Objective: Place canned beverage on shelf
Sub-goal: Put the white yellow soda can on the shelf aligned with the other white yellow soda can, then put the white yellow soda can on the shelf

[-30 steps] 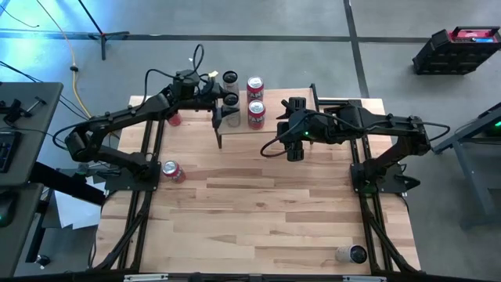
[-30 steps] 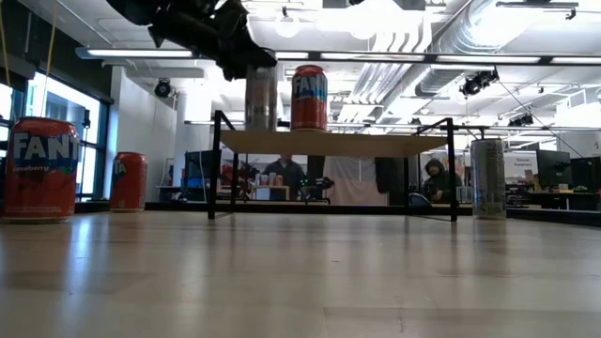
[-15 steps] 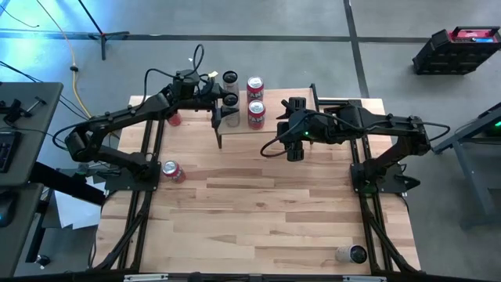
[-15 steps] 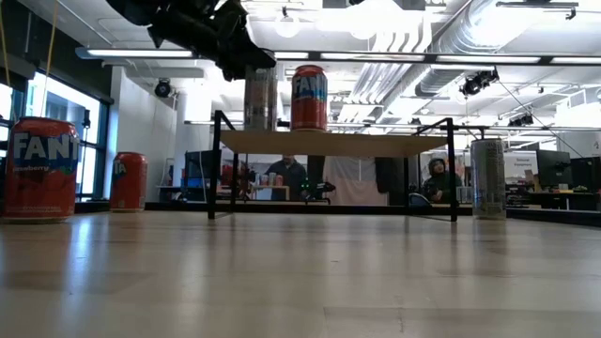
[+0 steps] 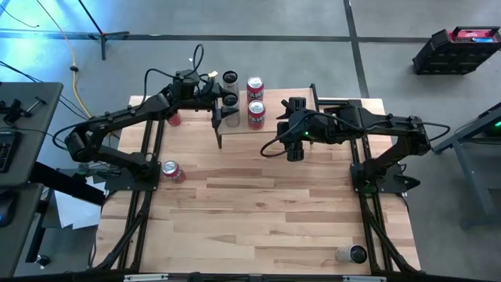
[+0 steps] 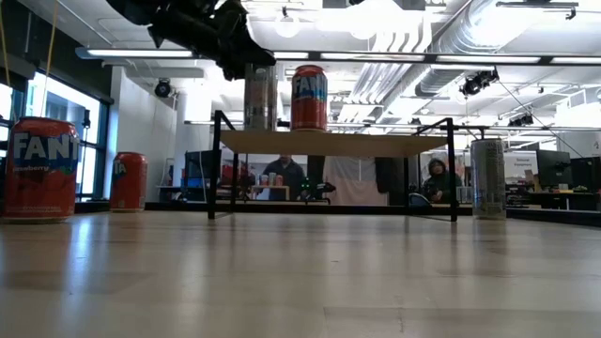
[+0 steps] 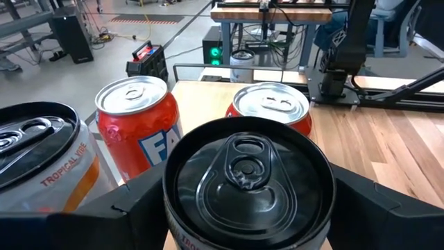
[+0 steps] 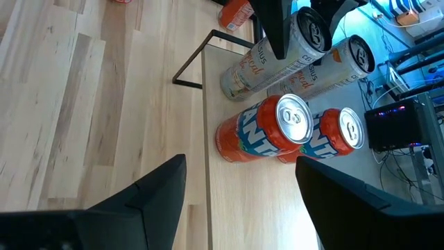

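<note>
The shelf [image 6: 338, 143] carries two red cans [image 5: 256, 112] and two silver, black-topped cans. My left gripper [image 7: 248, 208] reaches level over the shelf's left end, its fingers wide apart on either side of the nearer silver can [image 7: 248, 177]. That can stands upright by its base on the plank [image 6: 261, 99]. My right gripper [image 8: 236, 201] hovers open above the shelf's right part [image 5: 291, 133], with nothing between its fingers. My left gripper has a finger [image 7: 139, 205] close beside each side of the silver can's upper wall, coming level from the table's left. The can's rim hides the place, so I cannot tell whether they touch. The can stands on the shelf.
A red can [image 5: 172, 171] lies on the table at the left, and another [image 5: 174, 119] shows under the left arm. A silver can [image 5: 351, 254] sits near the front right corner. The middle of the wooden table [image 5: 258, 211] is bare.
</note>
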### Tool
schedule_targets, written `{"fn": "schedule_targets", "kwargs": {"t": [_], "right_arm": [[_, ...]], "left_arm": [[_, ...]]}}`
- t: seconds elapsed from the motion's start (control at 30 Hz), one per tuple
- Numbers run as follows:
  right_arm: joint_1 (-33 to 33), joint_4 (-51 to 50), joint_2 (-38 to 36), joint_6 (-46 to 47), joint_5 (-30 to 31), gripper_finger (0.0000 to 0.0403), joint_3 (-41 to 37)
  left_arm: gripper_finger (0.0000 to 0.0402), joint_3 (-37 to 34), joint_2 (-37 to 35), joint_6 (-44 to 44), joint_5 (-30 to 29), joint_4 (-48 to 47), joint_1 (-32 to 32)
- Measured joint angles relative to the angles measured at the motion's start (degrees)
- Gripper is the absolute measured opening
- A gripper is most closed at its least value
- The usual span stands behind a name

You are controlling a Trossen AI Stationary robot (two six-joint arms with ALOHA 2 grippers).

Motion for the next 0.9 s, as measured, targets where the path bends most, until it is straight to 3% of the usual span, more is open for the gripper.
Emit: {"fn": "schedule_targets", "kwargs": {"t": [0.6,0.9], "right_arm": [[0.00,-0.04,0.00,0.95,0.00,0.0256,0.00],[0.00,0.31,0.00,0.88,0.01,0.0256,0.00]], "left_arm": [[0.0329,0.05,-0.26,-0.56,0.01,1.35,0.00],[0.0329,0.05,-0.56,-0.98,0.00,1.84,-0.02]]}}
